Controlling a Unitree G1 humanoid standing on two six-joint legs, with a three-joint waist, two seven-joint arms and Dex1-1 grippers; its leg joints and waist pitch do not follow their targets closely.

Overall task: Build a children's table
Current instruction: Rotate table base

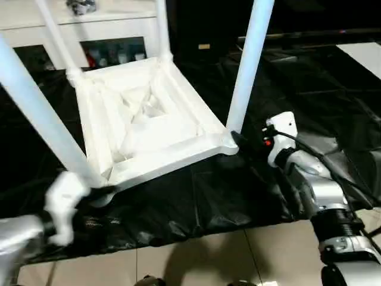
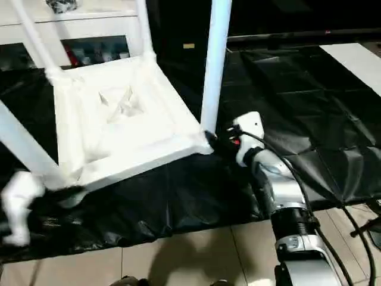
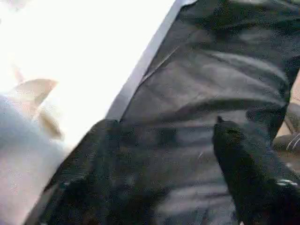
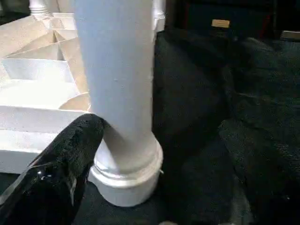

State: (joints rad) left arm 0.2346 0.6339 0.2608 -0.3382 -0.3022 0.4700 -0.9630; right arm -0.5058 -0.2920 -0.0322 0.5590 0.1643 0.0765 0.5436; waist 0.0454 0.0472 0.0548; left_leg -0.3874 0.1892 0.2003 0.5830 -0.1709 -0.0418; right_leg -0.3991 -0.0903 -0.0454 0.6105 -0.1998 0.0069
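Your tabletop (image 1: 149, 122) lies upside down on the black sheet (image 1: 238, 190) spread over the work table, ribbed underside up, so the corner sockets face you for leg fitting. All four legs look seated: near-right leg (image 1: 247, 65), near-left leg (image 1: 38, 113), and two far legs (image 1: 56, 39) by the white cabinet (image 1: 36, 24) at the sheet's far edge. Your right gripper (image 4: 159, 154) is open astride the near-right leg's flared base, one finger (image 4: 61, 159) touching the collar and the other out on the sheet, moving away after letting go of the leg. Your left gripper (image 3: 164, 164) is spread open too, low at the near-left corner, with nothing between its fingers, pulling away from that corner. The head views give the whole layout and all four legs; the right wrist view adds the close contact at the collar and the socket's seating, and the left wrist view shows the tabletop's edge beside the wrinkled sheet.
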